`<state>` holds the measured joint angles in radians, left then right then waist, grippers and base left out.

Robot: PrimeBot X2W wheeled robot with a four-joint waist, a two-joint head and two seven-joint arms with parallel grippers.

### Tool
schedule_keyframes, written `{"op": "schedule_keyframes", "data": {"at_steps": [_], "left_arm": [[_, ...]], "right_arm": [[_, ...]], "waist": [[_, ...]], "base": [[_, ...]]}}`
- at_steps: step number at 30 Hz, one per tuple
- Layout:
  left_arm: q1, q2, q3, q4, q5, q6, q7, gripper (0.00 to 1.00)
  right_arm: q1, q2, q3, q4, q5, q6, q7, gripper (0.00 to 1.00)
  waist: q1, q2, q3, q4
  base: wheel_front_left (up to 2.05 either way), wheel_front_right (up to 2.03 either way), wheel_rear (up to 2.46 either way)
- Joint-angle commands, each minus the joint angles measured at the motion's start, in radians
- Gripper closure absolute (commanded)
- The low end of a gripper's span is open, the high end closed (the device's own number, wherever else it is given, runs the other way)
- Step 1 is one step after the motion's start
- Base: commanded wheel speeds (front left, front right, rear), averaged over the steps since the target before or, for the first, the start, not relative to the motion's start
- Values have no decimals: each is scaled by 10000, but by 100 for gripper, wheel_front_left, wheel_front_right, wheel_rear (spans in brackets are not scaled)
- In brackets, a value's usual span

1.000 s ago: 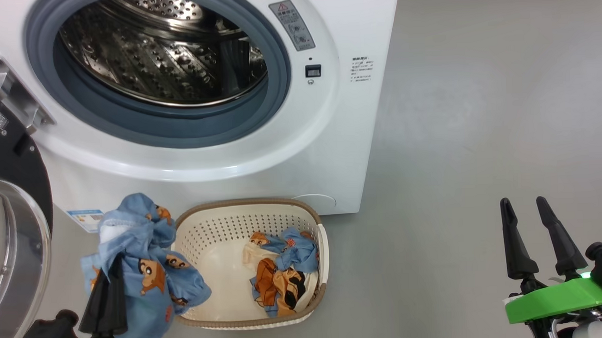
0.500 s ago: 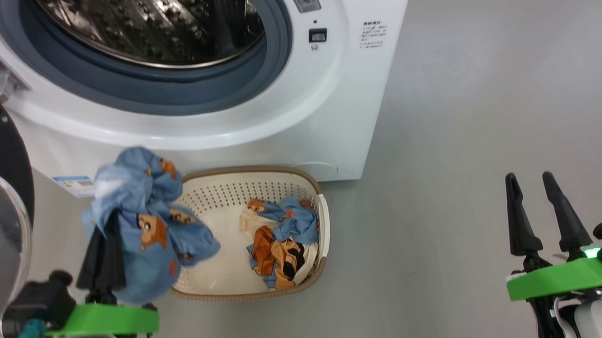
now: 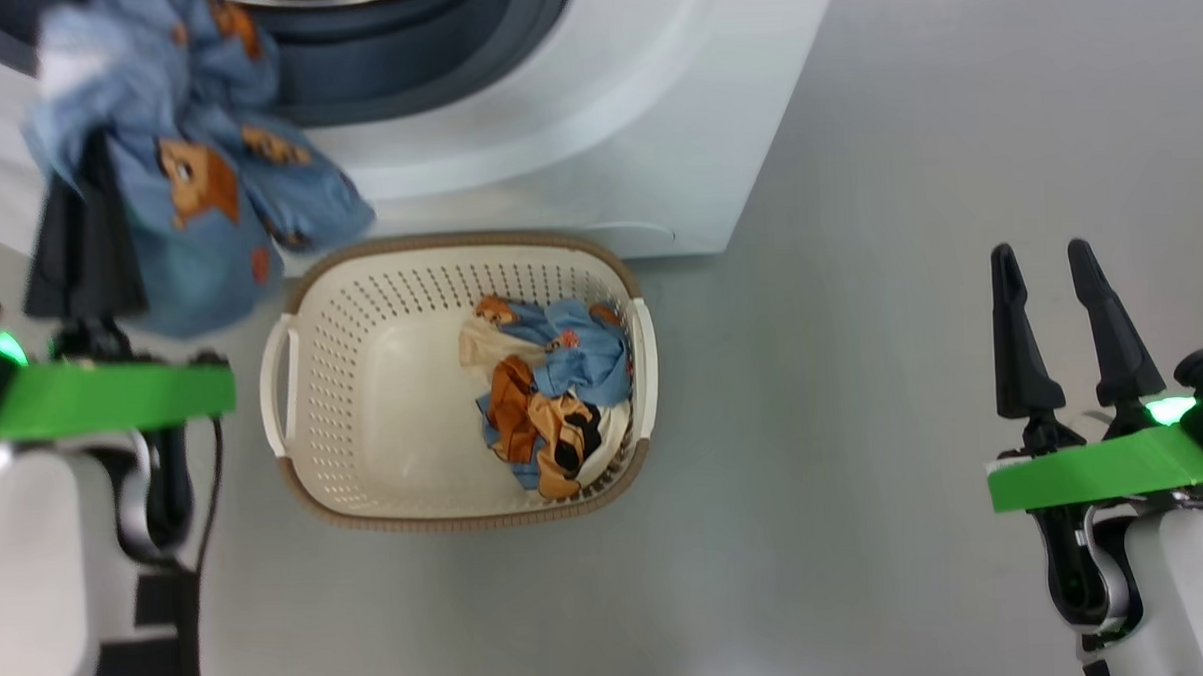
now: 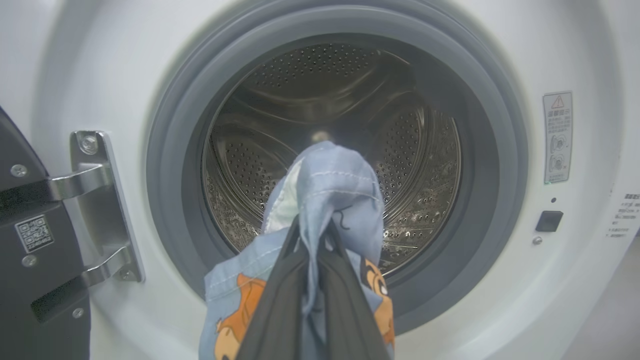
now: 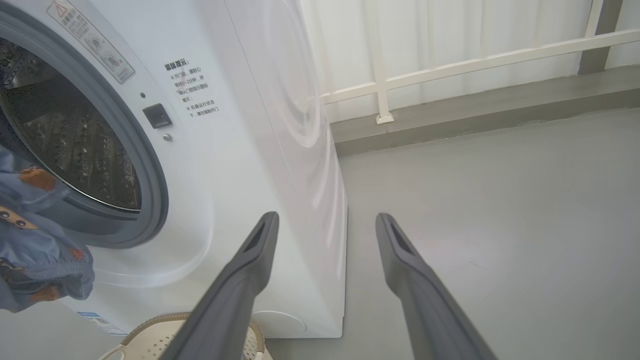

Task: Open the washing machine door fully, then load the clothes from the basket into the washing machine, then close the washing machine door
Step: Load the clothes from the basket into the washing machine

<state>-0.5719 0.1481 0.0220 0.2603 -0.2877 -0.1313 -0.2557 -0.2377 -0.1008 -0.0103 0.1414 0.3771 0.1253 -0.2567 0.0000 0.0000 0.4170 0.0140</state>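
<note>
Left gripper [image 4: 312, 227] is clamping a blue bear-print garment [image 4: 325, 185], holding it right before the washing machine [image 4: 575, 300] mouth, outside the drum [image 4: 320, 95]. Loose cloth is hanging low, so it risks snagging on the rubber ring [image 4: 167, 150] or dropping short onto the floor [image 3: 859, 269] if it's let go early. More clothes [image 3: 549, 400] are lying against the basket [image 3: 458, 245] right wall. The right gripper [image 3: 1039, 251] is spread wide, carrying nothing.

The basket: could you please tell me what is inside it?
A crumpled pile of clothes, light blue, orange, black and cream, lies against the right wall of the basket; the rest of its floor is bare. Anything beneath it is covered.
</note>
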Motion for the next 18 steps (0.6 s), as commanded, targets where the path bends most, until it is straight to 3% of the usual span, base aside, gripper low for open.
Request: {"op": "schedule_keyframes", "data": {"at_steps": [1,18], "left_arm": [[-601,480,304,-65,106,6,-61,100],[-4857,1138,-308,2827,44,6,-61,100]], "right_arm": [[-260,-15,251,-191,-63,54,-51,0],[-1309,255,473,-229,-61,54,-51,0]], "waist": [[0,0,812,-64],[0,0,2623,-532]], "base": [[0,0,0],[0,0,0]]}}
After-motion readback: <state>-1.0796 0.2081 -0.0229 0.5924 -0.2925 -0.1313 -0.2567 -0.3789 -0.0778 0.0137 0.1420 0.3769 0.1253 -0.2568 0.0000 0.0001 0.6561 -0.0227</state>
